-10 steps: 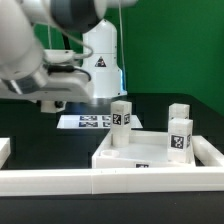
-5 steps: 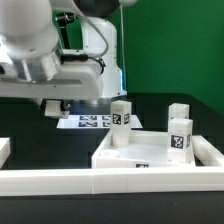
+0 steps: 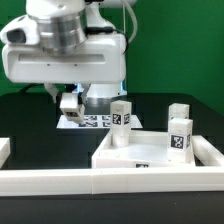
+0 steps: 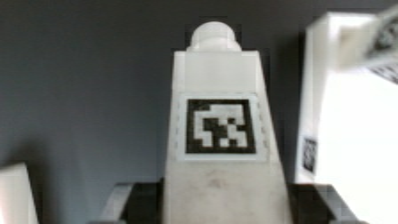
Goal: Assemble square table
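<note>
The gripper is clamped on a white table leg, its two dark fingers pinching the leg's upper end while the rest of the block runs straight out ahead of the hand, long axis in line with the fingers. The tagged face is turned toward the wrist camera, and a small rounded peg tops the far end, pointing away from the palm. In the exterior view only a pale stub of that leg shows beneath the fingers, hanging above the dark table near the marker board. The tabletop lies underside up, lower than the hand and off toward the exterior view's right, with three legs standing upright in its corners. I judge the next move turns on that offset: the held leg must travel across and down to the one bare corner, nearest the camera on the exterior view's left. Whether the peg points straight down I cannot tell.
</note>
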You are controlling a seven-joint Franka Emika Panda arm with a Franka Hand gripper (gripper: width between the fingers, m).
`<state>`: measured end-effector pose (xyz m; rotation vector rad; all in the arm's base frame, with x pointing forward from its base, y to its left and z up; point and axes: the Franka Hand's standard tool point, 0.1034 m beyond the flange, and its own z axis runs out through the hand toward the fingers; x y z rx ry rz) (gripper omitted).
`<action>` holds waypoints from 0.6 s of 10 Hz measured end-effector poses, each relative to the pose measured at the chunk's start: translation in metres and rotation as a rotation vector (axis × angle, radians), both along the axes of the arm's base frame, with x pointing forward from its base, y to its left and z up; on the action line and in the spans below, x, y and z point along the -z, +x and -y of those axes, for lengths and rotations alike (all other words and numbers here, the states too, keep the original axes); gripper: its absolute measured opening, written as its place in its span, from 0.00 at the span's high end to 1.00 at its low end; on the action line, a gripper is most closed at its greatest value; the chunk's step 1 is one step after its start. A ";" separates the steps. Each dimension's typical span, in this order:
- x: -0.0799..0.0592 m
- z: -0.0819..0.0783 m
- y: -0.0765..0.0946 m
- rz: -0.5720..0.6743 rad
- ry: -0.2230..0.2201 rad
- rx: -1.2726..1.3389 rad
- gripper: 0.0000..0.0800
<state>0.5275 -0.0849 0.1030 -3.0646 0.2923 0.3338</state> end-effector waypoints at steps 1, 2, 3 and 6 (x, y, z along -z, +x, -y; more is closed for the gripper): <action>0.001 0.002 0.002 0.059 -0.017 0.006 0.64; 0.003 0.005 0.005 0.136 -0.042 0.007 0.64; 0.003 0.006 0.005 0.203 -0.064 0.007 0.64; -0.002 -0.007 0.015 0.294 -0.080 0.001 0.64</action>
